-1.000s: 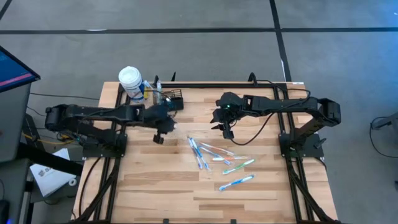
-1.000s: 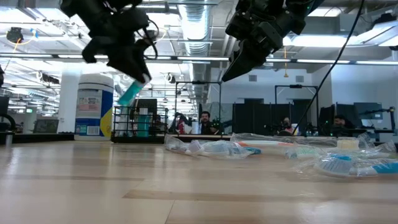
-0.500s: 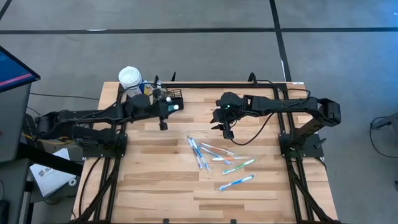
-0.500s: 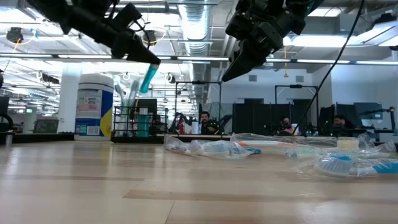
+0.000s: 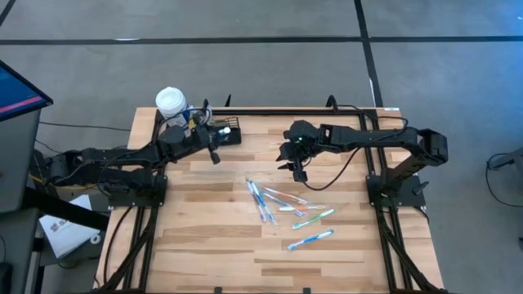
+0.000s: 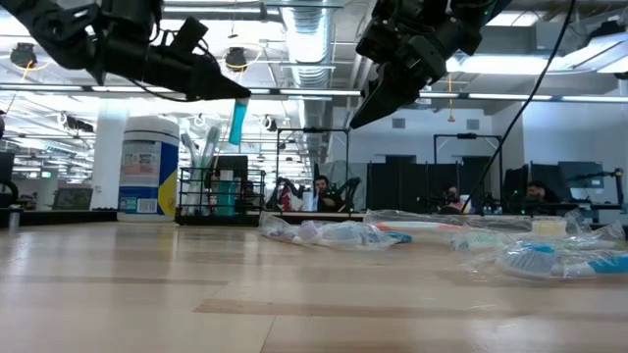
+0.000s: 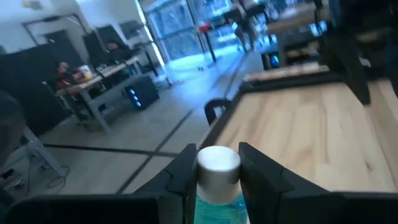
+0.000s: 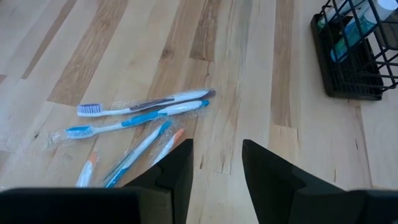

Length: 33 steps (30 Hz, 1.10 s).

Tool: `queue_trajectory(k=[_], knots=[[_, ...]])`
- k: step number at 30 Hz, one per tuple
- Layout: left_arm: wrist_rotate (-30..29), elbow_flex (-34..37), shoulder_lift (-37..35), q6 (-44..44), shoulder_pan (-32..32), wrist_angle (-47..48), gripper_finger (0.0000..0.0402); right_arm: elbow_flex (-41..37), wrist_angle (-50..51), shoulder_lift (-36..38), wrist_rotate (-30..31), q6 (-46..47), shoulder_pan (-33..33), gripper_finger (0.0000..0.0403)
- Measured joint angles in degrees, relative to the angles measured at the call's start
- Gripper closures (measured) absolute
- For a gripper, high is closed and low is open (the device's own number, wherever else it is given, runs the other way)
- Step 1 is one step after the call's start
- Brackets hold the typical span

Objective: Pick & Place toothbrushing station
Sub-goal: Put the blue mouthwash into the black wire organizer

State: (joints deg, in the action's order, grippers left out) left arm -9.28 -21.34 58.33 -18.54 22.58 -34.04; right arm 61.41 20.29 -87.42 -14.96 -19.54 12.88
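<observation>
The toothbrushing station, a black wire-mesh caddy (image 5: 228, 131) (image 6: 218, 191) (image 8: 352, 56), stands on its base at the table's far left and holds some teal items. My left gripper (image 5: 215, 153) (image 6: 234, 93) is level, just on the near side of the caddy and above it. It is shut on a teal tube (image 6: 236, 122) with a white cap (image 7: 218, 163). My right gripper (image 5: 296, 168) (image 8: 216, 152) hangs open above the table's middle, slanting down, with nothing between its fingers. My left gripper pinches the teal tube between its two fingers just below the white cap (image 7: 217, 186). The fingers come in level from the table's left and lie across the tube. The tube is nearly upright with its cap up, and its body (image 6: 235, 129) hangs below the fingers, clear of table and caddy.
A large white-capped bottle with a blue label (image 5: 172, 104) (image 6: 149, 165) stands beside the caddy on its left. Several wrapped toothbrushes (image 5: 286, 208) (image 8: 140, 106) lie scattered on the wood right of centre. People sit at desks in the room beyond the table.
My left gripper has gone toward the table's far edge and the caddy. It has tipped from pointing down to level. The teal tube has swung from slanting to nearly upright and stays in the fingers.
</observation>
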Motion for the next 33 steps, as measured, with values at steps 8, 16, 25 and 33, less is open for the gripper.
queue_trajectory(k=[8, 16, 25, 33], knots=[[-2.54, 4.17, 0.02, 7.2, 3.04, -7.37, 0.0317, 0.0, -0.02, 0.0, 0.0, -0.3, 0.0, 0.0275], [-9.39, 4.52, 0.83, 11.45, 3.42, -9.87, 0.0317, -0.01, -0.4, 0.0, 0.0, -0.58, 0.0, 0.0275], [-14.32, 4.52, 8.76, 14.93, 3.4, -19.21, 0.0318, 0.0, -0.83, 0.0, 0.0, -0.58, 0.0, 0.0275], [-15.84, 4.49, 17.97, 14.57, 4.36, -29.98, 0.0317, -0.02, -0.83, 0.0, 0.0, -1.46, 0.0, 0.0275]])
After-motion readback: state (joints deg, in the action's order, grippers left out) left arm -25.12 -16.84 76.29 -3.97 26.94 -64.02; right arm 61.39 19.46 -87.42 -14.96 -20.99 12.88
